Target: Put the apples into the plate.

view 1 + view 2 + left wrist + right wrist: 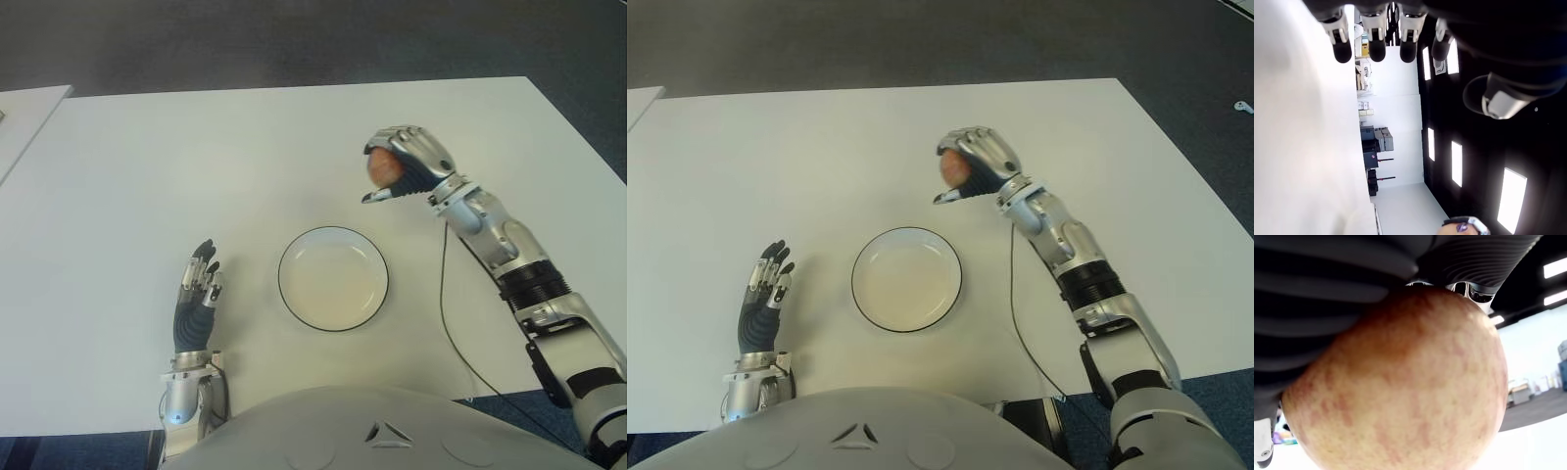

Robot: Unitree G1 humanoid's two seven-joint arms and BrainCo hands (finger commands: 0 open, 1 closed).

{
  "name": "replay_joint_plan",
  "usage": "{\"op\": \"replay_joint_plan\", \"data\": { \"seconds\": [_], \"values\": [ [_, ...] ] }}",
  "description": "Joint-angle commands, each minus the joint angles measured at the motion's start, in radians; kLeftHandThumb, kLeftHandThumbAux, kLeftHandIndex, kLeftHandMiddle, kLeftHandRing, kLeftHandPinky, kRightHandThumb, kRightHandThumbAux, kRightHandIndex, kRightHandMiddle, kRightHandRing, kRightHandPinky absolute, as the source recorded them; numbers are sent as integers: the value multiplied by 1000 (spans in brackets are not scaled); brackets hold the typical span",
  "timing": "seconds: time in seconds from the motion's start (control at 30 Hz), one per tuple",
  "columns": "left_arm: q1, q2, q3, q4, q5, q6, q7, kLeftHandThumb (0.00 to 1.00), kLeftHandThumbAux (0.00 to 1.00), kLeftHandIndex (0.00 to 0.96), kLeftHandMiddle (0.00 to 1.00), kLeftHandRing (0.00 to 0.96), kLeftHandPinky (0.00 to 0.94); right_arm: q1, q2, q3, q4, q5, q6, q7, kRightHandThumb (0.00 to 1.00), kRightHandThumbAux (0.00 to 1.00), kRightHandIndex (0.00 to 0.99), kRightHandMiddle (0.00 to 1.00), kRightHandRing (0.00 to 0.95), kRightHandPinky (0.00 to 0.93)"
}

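table (137, 157): white top filling most of the eye views; far edge runs across the upper part of the frame, right edge slants down the right side, dark floor (294, 39) beyond both. Wide bare stretches in the upper left and centre left.
second table (24, 113): a white corner at the upper left edge of the left eye view, apart from the main top by a thin gap.
right arm (509, 255): reaches from the lower right corner up toward centre right, over the table's right part (a thin cable (446, 313) trails under it to the near edge).
plate (299, 250): white, dark-rimmed, round, low centre of the frame, nothing in it; bare table on every side.
left hand (198, 289): lower left, well left of the plate, fingers straight and loose, holding nothing; wrist view shows four fingertips (1342, 51) in a row against the room and its dark ceiling.
right hand (407, 166): up and to the right of the plate, raised above the table, fingers curled around the apple, thumb pointing toward frame left.
apple (1400, 391): red and yellow streaked, clasped in the right hand, not over the plate; it fills the right wrist view, dark fingers wrapped over its top.
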Motion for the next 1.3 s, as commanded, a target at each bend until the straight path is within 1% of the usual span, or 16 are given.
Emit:
{"op": "replay_joint_plan", "data": {
  "seconds": [0.03, 0.13, 0.23, 0.3, 0.47, 0.7, 0.87, 0.97, 1.17, 1.23, 1.3],
  "values": [
    [6, -18, -10, 35, 22, 18, 16, 0, 418, 0, 6, 0, 0, 30, 45, 57, -95, -29, -50, 29, 858, 674, 407, 526, 839, 773],
    [6, -23, -13, 32, 30, 18, 21, 0, 418, 0, 6, 0, 0, 37, 51, 64, -102, -42, -69, 27, 858, 673, 407, 528, 845, 802],
    [7, -29, -16, 27, 39, 20, 27, 0, 418, 0, 6, 0, 0, 47, 54, 87, -111, -78, -119, 5, 857, 673, 408, 529, 847, 810],
    [8, -34, -19, 24, 47, 21, 31, 0, 418, 0, 6, 0, 0, 55, 53, 93, -126, -87, -142, 7, 857, 673, 407, 529, 844, 809],
    [12, -45, -25, 15, 64, 24, 42, 0, 418, 0, 6, 0, 0, 61, 51, 98, -149, -79, -173, 50, 855, 674, 403, 528, 833, 805],
    [17, -59, -36, 0, 86, 31, 58, 0, 418, 0, 6, 0, 0, 57, 49, 102, -161, -84, -188, 99, 853, 675, 399, 528, 828, 810],
    [21, -67, -46, -10, 101, 36, 71, 0, 418, 0, 6, 0, 0, 79, 46, 112, -195, -105, -181, 138, 853, 675, 399, 527, 826, 812],
    [24, -72, -52, -17, 110, 40, 79, 0, 418, 0, 6, 0, 0, 97, 35, 114, -223, -120, -184, 157, 852, 675, 399, 526, 819, 810],
    [26, -81, -61, -29, 128, 50, 92, 0, 418, 0, 6, 0, 0, 101, -4, 112, -264, -154, -210, 197, 854, 673, 404, 529, 814, 819],
    [27, -84, -64, -35, 132, 54, 96, 0, 418, 0, 6, 0, 0, 106, -19, 107, -280, -170, -223, 196, 854, 672, 406, 530, 816, 824],
    [28, -86, -67, -40, 137, 58, 100, 0, 418, 0, 6, 0, 0, 116, -31, 100, -294, -193, -235, 175, 854, 672, 407, 530, 820, 827]
  ]
}}
